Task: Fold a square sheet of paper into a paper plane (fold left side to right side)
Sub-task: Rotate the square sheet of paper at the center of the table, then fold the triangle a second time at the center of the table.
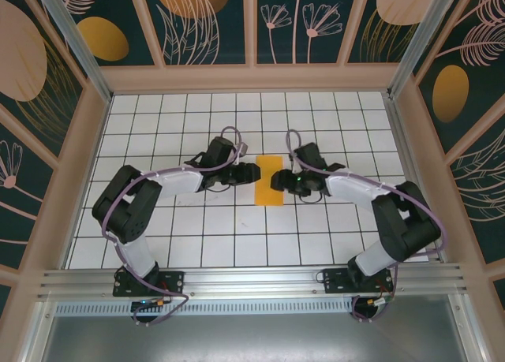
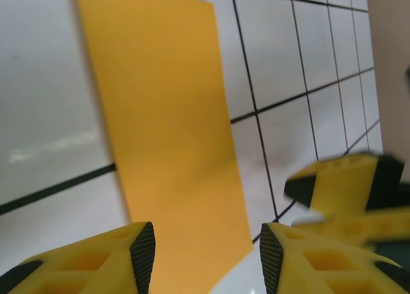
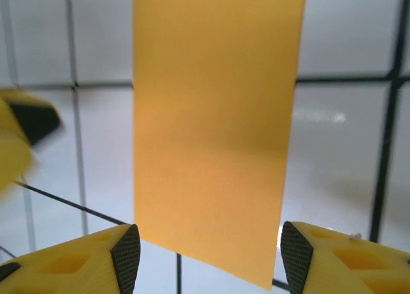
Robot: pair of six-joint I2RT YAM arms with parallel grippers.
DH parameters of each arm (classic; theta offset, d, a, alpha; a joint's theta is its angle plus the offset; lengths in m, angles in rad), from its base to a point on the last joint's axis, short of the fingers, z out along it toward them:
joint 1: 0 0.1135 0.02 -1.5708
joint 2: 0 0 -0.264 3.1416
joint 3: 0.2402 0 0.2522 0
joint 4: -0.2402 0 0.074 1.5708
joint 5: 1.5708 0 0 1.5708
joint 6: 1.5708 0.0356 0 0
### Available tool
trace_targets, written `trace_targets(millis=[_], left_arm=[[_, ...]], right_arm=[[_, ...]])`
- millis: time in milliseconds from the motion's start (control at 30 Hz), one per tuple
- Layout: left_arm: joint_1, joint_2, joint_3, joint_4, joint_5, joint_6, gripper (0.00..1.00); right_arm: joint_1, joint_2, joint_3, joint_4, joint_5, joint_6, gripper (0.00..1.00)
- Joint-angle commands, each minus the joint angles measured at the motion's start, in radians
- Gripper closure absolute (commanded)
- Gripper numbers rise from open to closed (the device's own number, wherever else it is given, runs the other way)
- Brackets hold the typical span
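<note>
Top external: square sheet of paper (image 1: 270, 181) halved into 1 strip between left gripper (image 1: 252, 173) and right gripper (image 1: 280, 179), both parted, empty, likely poised for creasing

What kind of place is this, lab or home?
Probably a lab test cell: white gridded tabletop, patterned wall panels boxing it in, left arm and right arm bolted to an aluminium rail.
</note>
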Motion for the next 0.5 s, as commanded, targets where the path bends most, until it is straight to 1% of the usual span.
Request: trace_targets(millis=[0, 33, 133, 467], left_arm=[[-0.014, 0.046, 0.015, 0.025, 0.029, -0.007, 0.5], [-0.014, 0.058, 0.044, 0.021, 0.023, -0.008, 0.51], [-0.016, 0.086, 0.056, 0.015, 0.029, -0.004, 0.51], [-0.025, 0.145, 0.073, -0.016, 0.043, 0.01, 0.52]], right_arm=[[-0.072, -0.029, -0.015, 0.066, -0.102, -0.042, 0.37], [-0.086, -0.024, -0.011, 0.064, -0.102, -0.05, 0.37], [-0.113, -0.002, 0.002, 0.053, -0.101, -0.07, 0.37], [-0.153, 0.093, 0.064, 0.077, -0.119, -0.097, 0.37]])
